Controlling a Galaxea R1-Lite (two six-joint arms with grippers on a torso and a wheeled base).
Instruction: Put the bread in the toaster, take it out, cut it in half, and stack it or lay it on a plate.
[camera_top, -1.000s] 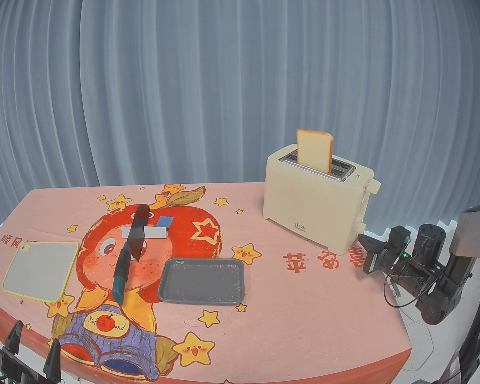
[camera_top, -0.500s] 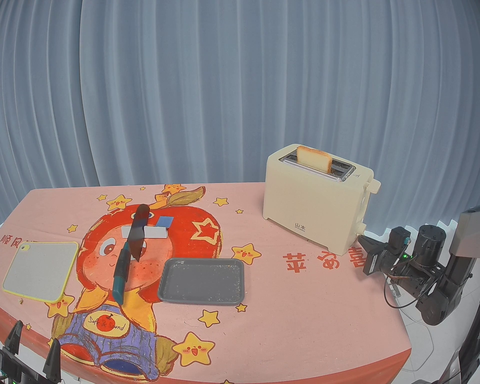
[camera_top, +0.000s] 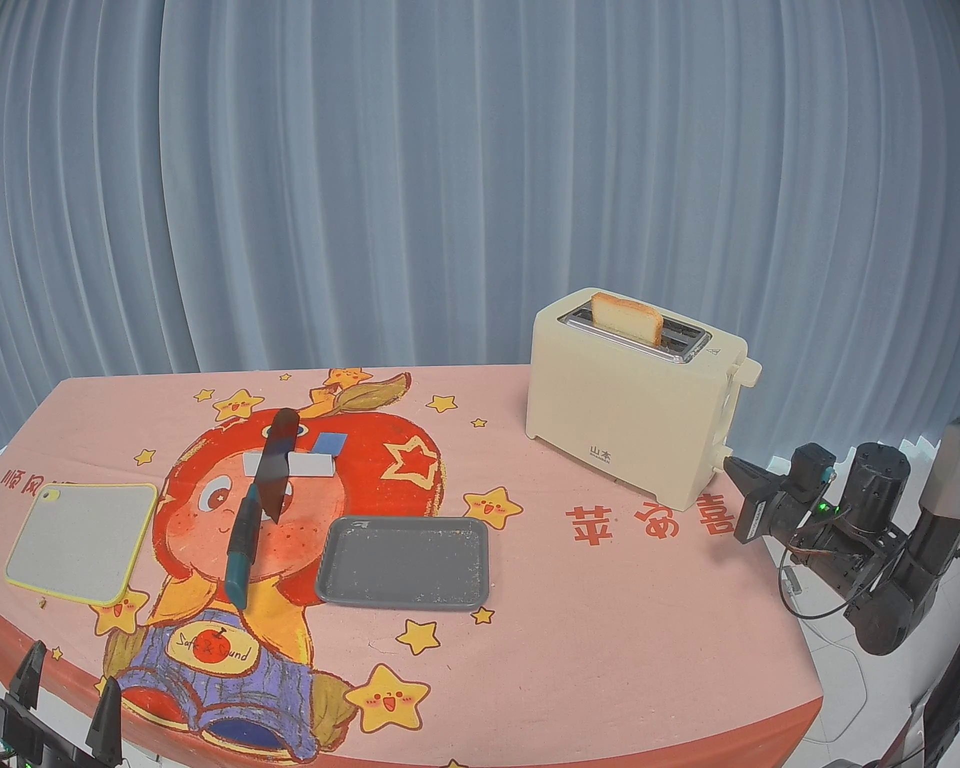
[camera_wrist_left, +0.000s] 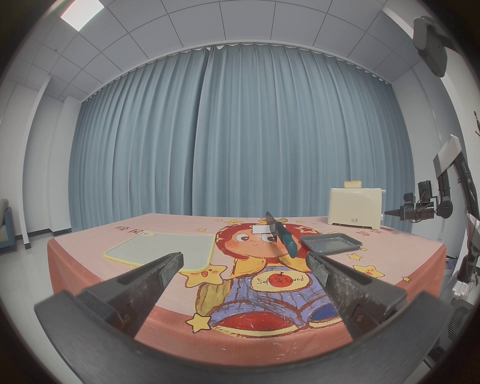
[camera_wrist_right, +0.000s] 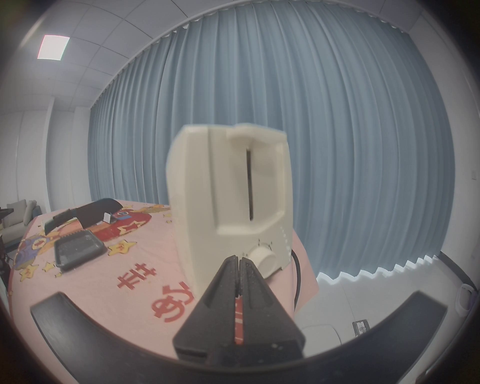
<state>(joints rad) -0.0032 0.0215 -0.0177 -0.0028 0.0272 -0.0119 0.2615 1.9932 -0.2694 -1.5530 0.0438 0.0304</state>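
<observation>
We see the bread sunk in the nearer slot of the cream toaster, with its browned top edge and some of its pale face above the rim. The toaster stands at the far right of the table, in front of the blue curtain. The right gripper hangs off the table's right edge, its jaws pressed together on nothing and pointed at the toaster's end face. Its tip is low by the round dial, under the lever slot, and we cannot tell whether it touches. Between that gripper and the bread stands the toaster's own body. The left gripper sits low at the table's near left corner, jaws spread wide and empty. Before it lies the cutting board, flat at the left edge. To the board's right the knife lies with its teal handle towards us and its dark blade propped on a small white block. The grey plate lies just beside the knife, well apart from the toaster.
</observation>
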